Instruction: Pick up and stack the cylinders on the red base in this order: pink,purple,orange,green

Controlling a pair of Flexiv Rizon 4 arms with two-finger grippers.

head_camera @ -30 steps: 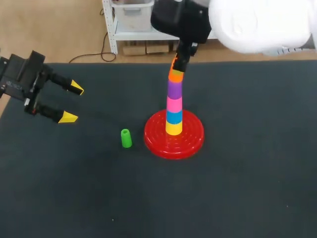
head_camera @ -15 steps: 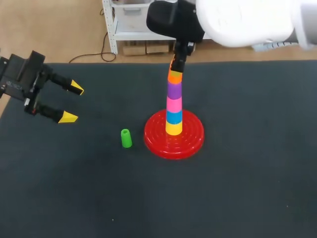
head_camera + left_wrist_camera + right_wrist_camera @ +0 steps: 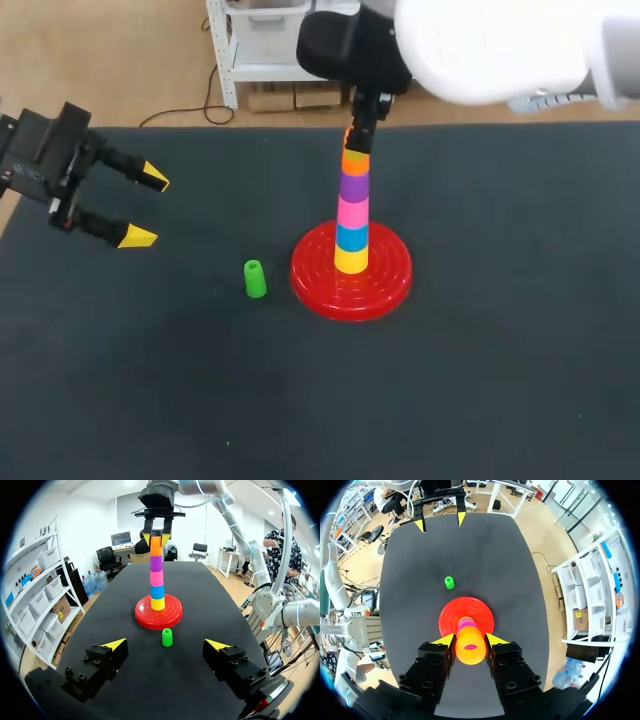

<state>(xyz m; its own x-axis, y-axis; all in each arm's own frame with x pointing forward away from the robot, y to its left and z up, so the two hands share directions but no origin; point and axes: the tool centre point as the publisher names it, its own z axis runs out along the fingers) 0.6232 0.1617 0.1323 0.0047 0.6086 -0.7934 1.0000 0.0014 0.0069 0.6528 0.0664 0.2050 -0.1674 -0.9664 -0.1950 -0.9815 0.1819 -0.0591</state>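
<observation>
Top of stack: orange cyl. [image 3: 355,160], with purple, pink, blue, yellow below it, all on red base [image 3: 385,285] approx. mid worktop [image 3: 500,380]. Right tool [image 3: 470,640] came from above, pinching orange cyl. on both sides. Green cyl. [image 3: 254,279] stood upright just beside base at 9 o'clock. Left tool [image 3: 140,208] was spread, well apart at 10 o'clock from green cyl.

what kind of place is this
Likely a robotics lab bench: a dark table, the left hand open, and the right hand closed on the orange cylinder atop a stack on the red base.
</observation>
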